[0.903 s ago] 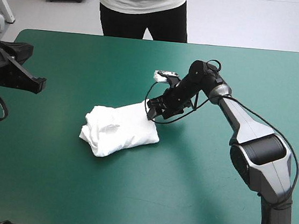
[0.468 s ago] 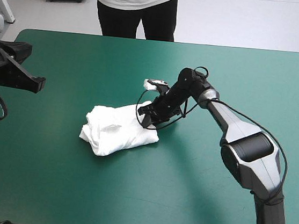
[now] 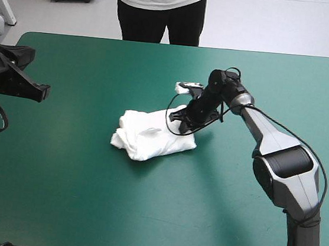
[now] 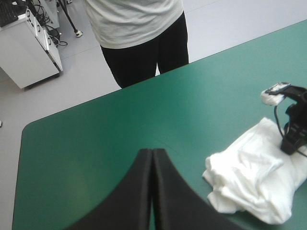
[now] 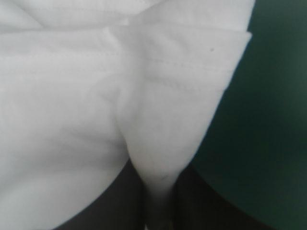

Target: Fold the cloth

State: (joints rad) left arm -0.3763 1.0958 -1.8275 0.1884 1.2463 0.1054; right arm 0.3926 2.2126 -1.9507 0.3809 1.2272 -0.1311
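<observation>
Pinching: the T-shirt (image 3: 151,138) is clamped at its far right end by the right end effector (image 3: 184,120). In the right wrist view a fold of white cloth is seen squeezed between the two black fingers (image 5: 105,215), which are all but pressed together.
Pose, right: the right arm (image 3: 269,141) is stretched from the near right corner toward the middle. It is bent at the elbow, with the wrist tipped down so that the end effector is set low on the bundle.
Cloth: the T-shirt is laid as a folded, somewhat rumpled bundle near the middle of the teal-green tabletop (image 3: 84,197).
Idle side: the left end effector (image 4: 152,151) is pressed together into one pointed arch, with nothing held.
Pose, left: the left arm is held above the tabletop's left edge, well apart from the T-shirt, and is pointed across the tabletop.
</observation>
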